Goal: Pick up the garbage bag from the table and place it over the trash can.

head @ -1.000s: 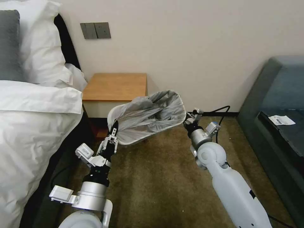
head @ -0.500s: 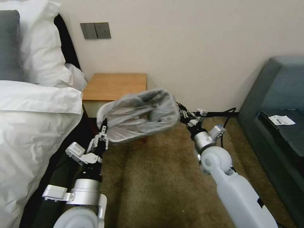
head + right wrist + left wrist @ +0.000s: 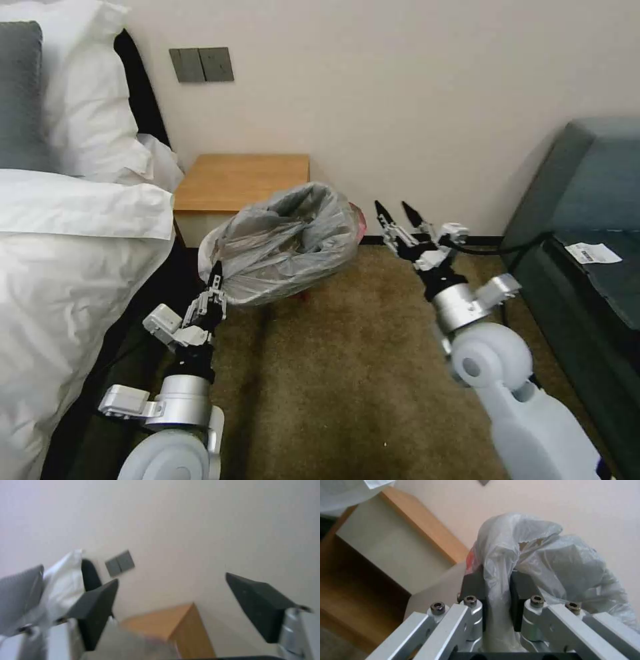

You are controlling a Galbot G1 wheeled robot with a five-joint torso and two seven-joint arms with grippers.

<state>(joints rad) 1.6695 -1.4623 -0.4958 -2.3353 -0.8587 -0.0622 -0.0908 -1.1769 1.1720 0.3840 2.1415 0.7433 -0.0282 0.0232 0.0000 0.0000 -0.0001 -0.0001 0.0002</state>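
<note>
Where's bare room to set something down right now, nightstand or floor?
The nightstand top is bare from the wall to its front edge. The carpet between the two arms is open. Crowded: the nightstand's front, where the left gripper pinches the bunched garbage bag. The right gripper, open, hangs beside it.

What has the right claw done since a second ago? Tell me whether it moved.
Yes. The right claw has let go of the garbage bag and moved up, fingers now open.

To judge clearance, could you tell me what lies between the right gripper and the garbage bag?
Nothing solid: in the head view the open right gripper stands apart from the garbage bag, with carpet and wall behind the gap.
</note>
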